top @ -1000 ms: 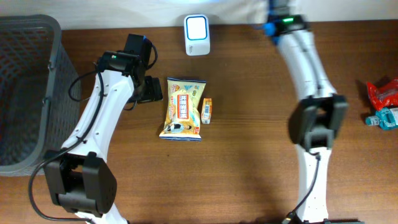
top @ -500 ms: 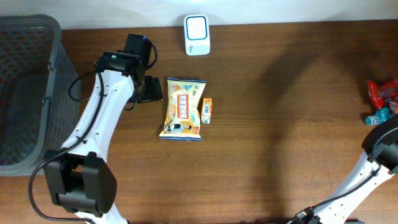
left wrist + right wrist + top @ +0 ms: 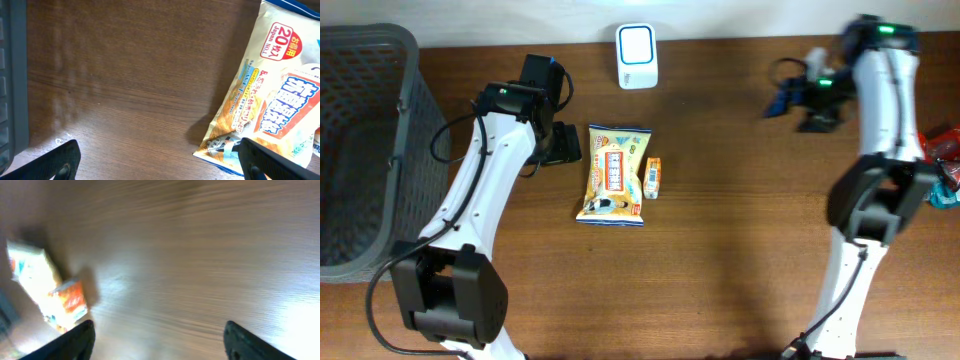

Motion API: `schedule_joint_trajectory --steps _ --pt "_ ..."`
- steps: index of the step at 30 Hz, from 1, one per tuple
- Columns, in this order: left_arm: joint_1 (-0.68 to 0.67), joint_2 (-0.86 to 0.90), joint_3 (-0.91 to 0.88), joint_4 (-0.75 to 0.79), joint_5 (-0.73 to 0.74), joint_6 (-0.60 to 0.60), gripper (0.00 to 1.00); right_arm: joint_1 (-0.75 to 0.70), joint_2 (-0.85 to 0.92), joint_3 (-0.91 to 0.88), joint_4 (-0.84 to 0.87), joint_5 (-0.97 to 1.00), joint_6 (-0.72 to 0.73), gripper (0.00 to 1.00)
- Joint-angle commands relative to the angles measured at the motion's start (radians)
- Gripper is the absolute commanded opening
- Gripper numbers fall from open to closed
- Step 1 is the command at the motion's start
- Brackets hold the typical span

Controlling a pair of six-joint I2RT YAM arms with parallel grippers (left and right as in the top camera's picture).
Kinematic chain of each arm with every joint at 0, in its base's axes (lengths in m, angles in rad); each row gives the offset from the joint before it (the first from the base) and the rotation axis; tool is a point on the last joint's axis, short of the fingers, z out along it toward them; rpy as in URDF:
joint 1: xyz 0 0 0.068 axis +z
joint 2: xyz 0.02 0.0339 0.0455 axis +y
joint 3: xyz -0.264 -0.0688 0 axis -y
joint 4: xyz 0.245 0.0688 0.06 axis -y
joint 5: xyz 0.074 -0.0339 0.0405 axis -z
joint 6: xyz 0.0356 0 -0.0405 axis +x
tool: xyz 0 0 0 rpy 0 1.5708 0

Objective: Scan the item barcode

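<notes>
A yellow snack bag [image 3: 612, 187] is seen lying flat near the middle of the wooden surface [image 3: 740, 240]. A small orange box [image 3: 652, 177] lies just beside it, and the white scanner [image 3: 637, 56] is stood at the far edge. The left claw [image 3: 160, 162] is held wide and empty over bare wood, just beside the bag. The right claw [image 3: 160, 342], blurred, is likewise spread wide with nothing between its fingers, well apart from the bag. A grey basket [image 3: 360, 150] is set at the left end.
</notes>
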Motion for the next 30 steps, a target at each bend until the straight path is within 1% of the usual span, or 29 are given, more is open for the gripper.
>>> schedule_joint_trajectory --steps 1,3,4,5,6,7,9,10,12,13,15,17,18,19,20,21,22,23,24,25,26,29,30 --pt "0.002 0.000 0.003 -0.001 0.003 0.001 0.99 0.207 -0.006 0.006 -0.015 0.023 -0.057 0.87" --pt "0.002 0.000 0.003 -0.001 0.003 0.001 0.99 0.329 -0.006 0.006 -0.014 0.043 -0.057 0.86" --pt "0.002 0.000 0.003 -0.001 0.003 0.001 0.99 0.390 -0.006 0.006 -0.015 0.069 -0.056 0.71" --pt "0.002 0.000 0.003 -0.001 0.004 0.001 0.99 0.456 -0.006 0.005 -0.020 0.083 -0.039 0.66" --pt "0.002 0.000 0.003 -0.001 0.004 0.001 0.99 0.500 -0.006 0.005 -0.020 0.084 -0.003 0.64" --pt "0.002 0.000 0.003 -0.001 0.004 0.001 0.99 0.550 -0.006 0.005 -0.019 0.083 0.001 0.56" --pt "0.002 0.000 0.003 -0.001 0.004 0.001 0.99 0.608 -0.005 0.005 -0.003 0.084 0.052 0.34" --pt "0.002 0.000 0.003 -0.001 0.003 0.001 0.99 0.631 -0.005 0.005 0.011 0.084 0.068 0.31" --pt "0.002 0.000 0.003 -0.001 0.003 0.001 0.99 0.652 -0.005 -0.033 0.068 0.140 0.167 0.21" --pt "0.002 0.000 0.003 -0.001 0.004 0.002 0.99 0.654 -0.005 -0.089 0.116 0.165 0.219 0.15" --pt "0.002 0.000 0.003 -0.001 0.004 0.001 0.99 0.647 -0.005 -0.229 0.215 0.189 0.230 0.15" --pt "0.002 0.000 0.003 -0.001 0.004 0.001 0.99 0.618 -0.005 -0.275 0.202 0.319 0.263 0.14" --pt "0.002 0.000 0.003 -0.001 0.003 0.001 0.99 0.587 -0.008 -0.266 0.167 0.349 0.262 0.16" --pt "0.002 0.000 0.003 -0.001 0.004 0.001 0.99 0.547 -0.008 -0.226 0.106 0.352 0.262 0.20" --pt "0.002 0.000 0.003 -0.001 0.003 0.001 0.99 0.524 -0.008 -0.191 0.066 0.352 0.258 0.22" --pt "0.002 0.000 0.003 -0.001 0.004 0.001 0.99 0.499 -0.008 -0.138 0.025 0.369 0.258 0.27" --pt "0.002 0.000 0.003 -0.001 0.003 0.001 0.99 0.483 -0.008 -0.094 -0.008 0.394 0.246 0.29" --pt "0.002 0.000 0.003 -0.001 0.004 0.001 0.99 0.475 -0.008 -0.068 -0.028 0.393 0.209 0.34" --pt "0.002 0.000 0.003 -0.001 0.003 0.001 0.99 0.468 -0.008 -0.064 -0.041 0.393 0.182 0.51" --pt "0.002 0.000 0.003 -0.001 0.003 0.002 0.99 0.469 -0.008 -0.066 -0.042 0.393 0.148 0.64" --pt "0.002 0.000 0.003 -0.001 0.004 0.001 0.99 0.469 -0.008 -0.066 -0.039 0.394 0.108 0.67" --pt "0.002 0.000 0.003 -0.001 0.003 0.001 0.99 0.469 -0.006 -0.066 -0.031 0.391 0.099 0.66" --pt "0.002 0.000 0.003 -0.001 0.004 0.001 0.99 0.473 -0.006 -0.066 -0.035 0.333 0.098 0.64"
